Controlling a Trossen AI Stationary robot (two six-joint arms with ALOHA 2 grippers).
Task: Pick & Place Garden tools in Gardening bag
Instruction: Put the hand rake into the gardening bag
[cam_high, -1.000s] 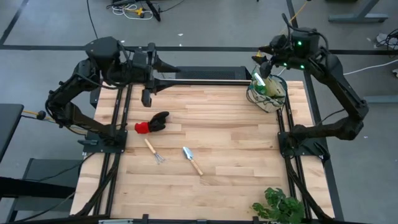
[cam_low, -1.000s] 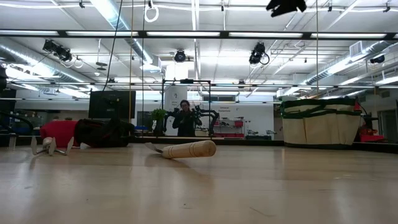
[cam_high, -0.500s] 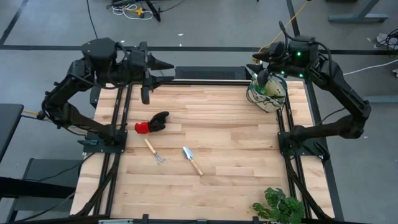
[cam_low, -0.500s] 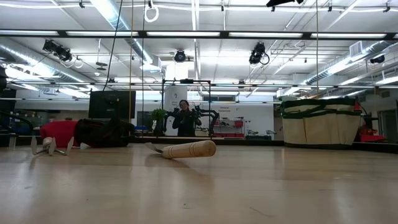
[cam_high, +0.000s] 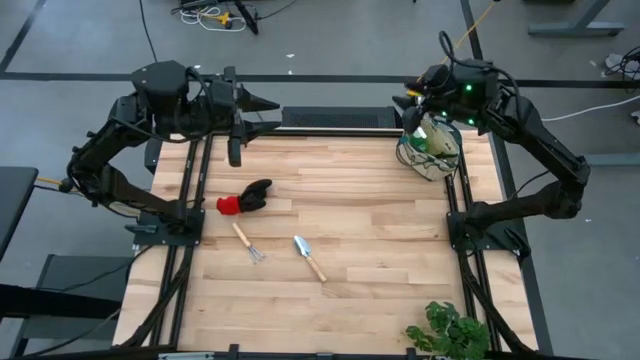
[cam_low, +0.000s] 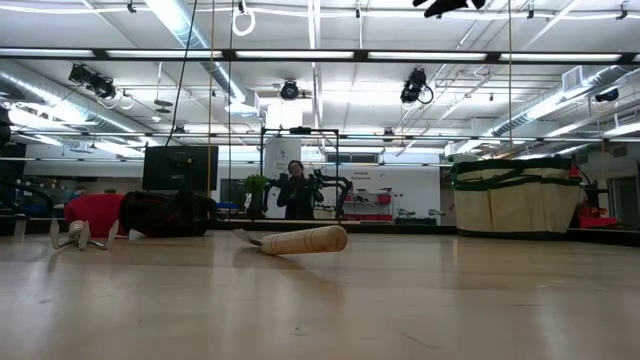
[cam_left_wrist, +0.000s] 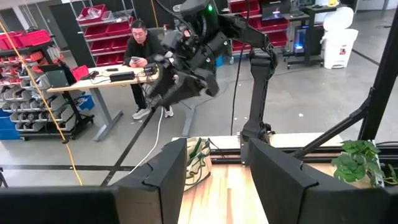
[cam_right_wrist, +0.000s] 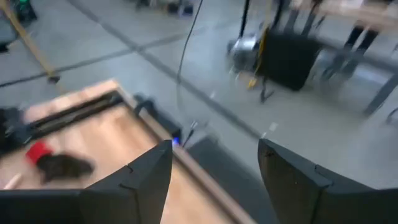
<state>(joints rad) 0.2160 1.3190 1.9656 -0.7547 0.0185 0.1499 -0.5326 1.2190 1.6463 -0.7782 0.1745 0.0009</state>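
The beige gardening bag (cam_high: 430, 152) stands at the table's far right edge, and the green spray bottle (cam_high: 421, 134) sticks out of it. The bag also shows in the low view (cam_low: 515, 195) and in the left wrist view (cam_left_wrist: 198, 163). The red-and-black glove (cam_high: 245, 197), the mini rake (cam_high: 247, 243) and the trowel (cam_high: 309, 257) lie flat on the table's left half. The pruning shears do not show. My right gripper (cam_high: 406, 100) is open and empty, high above the bag's far left side. My left gripper (cam_high: 268, 110) is open and empty, high over the far left edge.
A leafy green plant (cam_high: 450, 330) sits at the table's near right corner. Black frame rails (cam_high: 190, 200) run along the table's left and right sides. A person (cam_left_wrist: 144, 62) stands at a desk in the room beyond the table.
My right gripper has risen a little above the bag and gone slightly toward the table's left, staying open and empty. My left gripper has drawn back a little toward the table's left. The tools on the table have not moved.
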